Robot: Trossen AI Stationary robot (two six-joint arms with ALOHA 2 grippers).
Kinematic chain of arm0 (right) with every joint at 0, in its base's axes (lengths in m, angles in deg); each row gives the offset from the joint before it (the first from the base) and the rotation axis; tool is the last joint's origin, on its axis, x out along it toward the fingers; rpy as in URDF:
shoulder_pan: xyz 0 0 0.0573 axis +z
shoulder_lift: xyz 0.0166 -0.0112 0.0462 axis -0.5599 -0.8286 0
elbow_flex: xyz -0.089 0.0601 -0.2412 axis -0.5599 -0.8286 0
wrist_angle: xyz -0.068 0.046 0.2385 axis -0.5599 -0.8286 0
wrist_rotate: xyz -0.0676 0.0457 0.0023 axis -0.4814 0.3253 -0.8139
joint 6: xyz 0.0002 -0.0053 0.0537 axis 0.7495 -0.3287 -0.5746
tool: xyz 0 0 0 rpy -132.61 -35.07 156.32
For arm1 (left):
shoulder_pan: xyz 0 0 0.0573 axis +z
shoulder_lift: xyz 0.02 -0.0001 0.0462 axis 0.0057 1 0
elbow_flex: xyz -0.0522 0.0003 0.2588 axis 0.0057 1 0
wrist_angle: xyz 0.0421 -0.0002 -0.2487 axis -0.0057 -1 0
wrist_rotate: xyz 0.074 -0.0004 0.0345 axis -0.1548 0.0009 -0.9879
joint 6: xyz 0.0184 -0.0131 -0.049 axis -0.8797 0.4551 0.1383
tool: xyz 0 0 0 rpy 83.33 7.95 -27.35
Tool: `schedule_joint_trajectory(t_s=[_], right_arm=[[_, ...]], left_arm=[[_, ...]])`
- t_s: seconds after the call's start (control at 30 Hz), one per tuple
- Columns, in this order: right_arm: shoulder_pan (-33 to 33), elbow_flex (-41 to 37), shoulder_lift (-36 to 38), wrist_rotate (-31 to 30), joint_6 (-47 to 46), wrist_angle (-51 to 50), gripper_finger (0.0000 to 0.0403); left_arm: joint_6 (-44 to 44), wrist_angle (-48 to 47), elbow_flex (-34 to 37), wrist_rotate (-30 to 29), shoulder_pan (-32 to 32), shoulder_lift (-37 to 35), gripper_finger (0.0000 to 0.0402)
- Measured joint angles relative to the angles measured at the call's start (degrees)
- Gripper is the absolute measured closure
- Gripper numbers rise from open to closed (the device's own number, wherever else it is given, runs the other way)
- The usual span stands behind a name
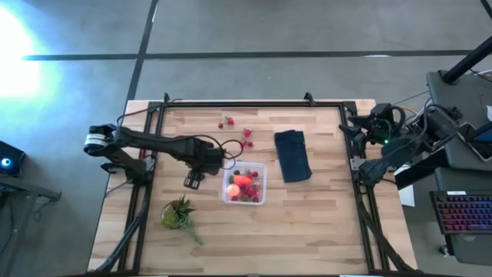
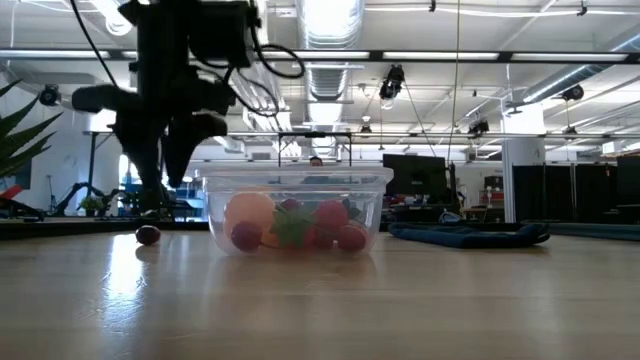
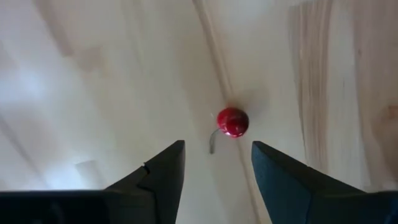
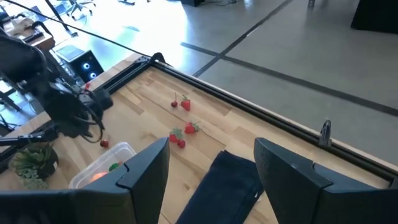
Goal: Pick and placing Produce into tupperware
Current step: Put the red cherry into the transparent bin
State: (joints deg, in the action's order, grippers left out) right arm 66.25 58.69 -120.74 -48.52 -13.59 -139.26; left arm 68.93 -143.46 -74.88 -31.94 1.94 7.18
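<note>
Right below our left gripper (image 3: 214, 165) lies one small, glossy red berry (image 3: 232, 122) with a thin stem, its fingers spread and empty.

Only our left wrist view shows that stem; from above we see the clear tupperware (image 1: 262, 197) just beside the gripper, holding red berries, an orange-red piece (image 1: 242, 181) and a peach ball (image 1: 233, 189). Our right gripper (image 4: 211, 165) waits open at the far table edge.

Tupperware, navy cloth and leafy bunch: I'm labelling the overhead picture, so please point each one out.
Tupperware (image 1: 263, 166): high view, on its clear rim at the right corner.
Navy cloth (image 1: 292, 155): high view, middle of the folded fabric.
Leafy bunch (image 1: 177, 213): high view, centre of the green leaves.
</note>
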Motion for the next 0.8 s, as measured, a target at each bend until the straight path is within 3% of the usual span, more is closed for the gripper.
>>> schedule_joint_trajectory(t_s=[0.53,0.8], right_arm=[[0.00,-0.14,-0.08,-0.04,-1.59,0.00,0.0177],[0.00,-0.20,-0.05,-0.04,-2.03,0.00,0.0177]], left_arm=[[0.03,12.51,8.88,3.14,0.15,0.35,0.0231],[0.09,13.33,11.44,3.21,0.17,0.34,0.0231]])
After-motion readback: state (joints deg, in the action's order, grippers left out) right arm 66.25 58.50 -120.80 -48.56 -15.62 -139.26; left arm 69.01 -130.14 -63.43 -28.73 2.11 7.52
